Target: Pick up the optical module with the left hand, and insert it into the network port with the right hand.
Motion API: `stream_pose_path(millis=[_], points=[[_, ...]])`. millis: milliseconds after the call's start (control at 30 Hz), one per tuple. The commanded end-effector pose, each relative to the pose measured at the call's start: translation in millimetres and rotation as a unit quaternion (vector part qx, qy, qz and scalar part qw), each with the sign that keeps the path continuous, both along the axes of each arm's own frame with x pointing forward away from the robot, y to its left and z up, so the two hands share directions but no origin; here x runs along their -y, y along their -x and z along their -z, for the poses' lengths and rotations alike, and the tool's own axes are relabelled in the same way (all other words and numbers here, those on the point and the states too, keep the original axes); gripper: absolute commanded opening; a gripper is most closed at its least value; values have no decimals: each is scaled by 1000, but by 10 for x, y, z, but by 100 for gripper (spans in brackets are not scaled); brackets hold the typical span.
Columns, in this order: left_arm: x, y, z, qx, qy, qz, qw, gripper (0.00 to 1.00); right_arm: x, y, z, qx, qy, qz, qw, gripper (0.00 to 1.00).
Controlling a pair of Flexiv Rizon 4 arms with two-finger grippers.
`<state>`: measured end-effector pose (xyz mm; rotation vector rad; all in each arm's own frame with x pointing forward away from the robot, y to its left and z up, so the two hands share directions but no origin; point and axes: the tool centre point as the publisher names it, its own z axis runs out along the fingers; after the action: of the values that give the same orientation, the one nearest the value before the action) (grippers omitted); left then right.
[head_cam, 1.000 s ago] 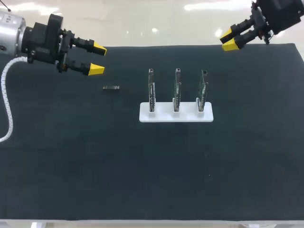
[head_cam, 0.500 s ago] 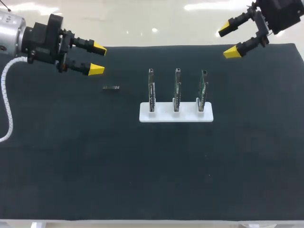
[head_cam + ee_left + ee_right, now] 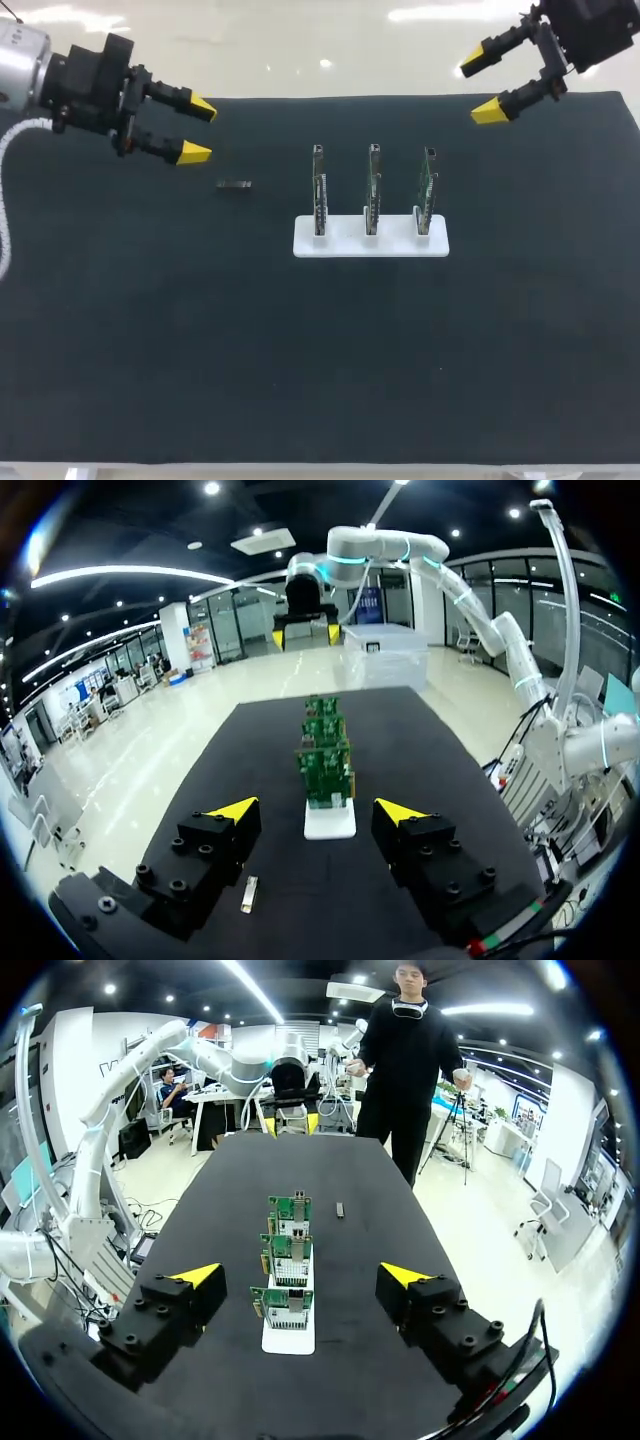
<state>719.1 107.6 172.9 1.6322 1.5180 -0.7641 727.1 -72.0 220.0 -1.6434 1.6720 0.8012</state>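
The optical module [image 3: 234, 184], a small dark metal bar, lies flat on the black mat left of the white holder [image 3: 340, 240]. Three green circuit boards with network ports [image 3: 372, 188] stand upright in that holder. My left gripper [image 3: 200, 130] hovers open above the mat, up and left of the module. In the left wrist view the module [image 3: 249, 893] lies under the left finger of the open gripper [image 3: 316, 810], and the boards [image 3: 325, 760] stand ahead. My right gripper [image 3: 480, 88] hangs open over the mat's far right edge. Its own view shows the right gripper [image 3: 300, 1274] open, the boards [image 3: 290, 1260] ahead and the module [image 3: 340, 1209] beyond them.
The black mat [image 3: 300, 350] covers the table; its near half is bare. The holder's base [image 3: 330, 823] sits mid-table. A white cable [image 3: 8, 230] hangs from my left arm along the mat's left edge.
The right gripper's fingers have spread from nearly closed to wide open. The left gripper has shifted slightly left and down.
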Motion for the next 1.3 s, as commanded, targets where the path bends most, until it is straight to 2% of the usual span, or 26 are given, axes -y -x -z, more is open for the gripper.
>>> stream_pose_path(millis=[33,200,267,333,500,567,633,667,733,800,900,967,1100,1300], points=[[1,-258,30,-1,-98,3,995,100,-5,-5,-2,0,0,0,1000,100],[-38,-589,246,14,-188,12,982,100,-5,-5,-2,0,0,0,1000,100],[-47,-720,325,22,-235,22,971,100,-5,-5,-2,0,0,0,1000,100],[-63,-835,379,29,-260,26,965,100,-5,-5,-2,0,0,0,1000,100],[-109,-1057,516,12,-334,28,942,100,-5,-5,-2,0,0,0,1000,100],[-142,-1107,566,1,-367,34,929,100,-5,-5,-2,0,0,0,1000,100],[-173,-1153,649,-2,-387,33,921,100,-5,-5,-2,0,0,0,1000,100],[-192,-1170,674,-14,-403,32,914,100,-5,-5,-2,0,0,0,1000,100],[-219,-1214,728,-22,-415,28,909,100,-5,-5,-2,0,0,0,1000,100],[-246,-1248,770,-49,-436,25,898,100,-5,-5,-2,0,0,0,1000,100],[-302,-1310,854,-68,-456,18,887,100,-5,-5,-2,0,0,0,1000,100],[-342,-1333,910,-69,-462,14,884,100,-5,-5,-2,0,0,0,1000,100],[-403,-1350,992,-93,-478,13,873,100,-5,-5,-2,0,0,0,1000,100],[-438,-1338,1110,-110,-481,20,870,100,-5,-5,-2,0,0,0,1000,100]])
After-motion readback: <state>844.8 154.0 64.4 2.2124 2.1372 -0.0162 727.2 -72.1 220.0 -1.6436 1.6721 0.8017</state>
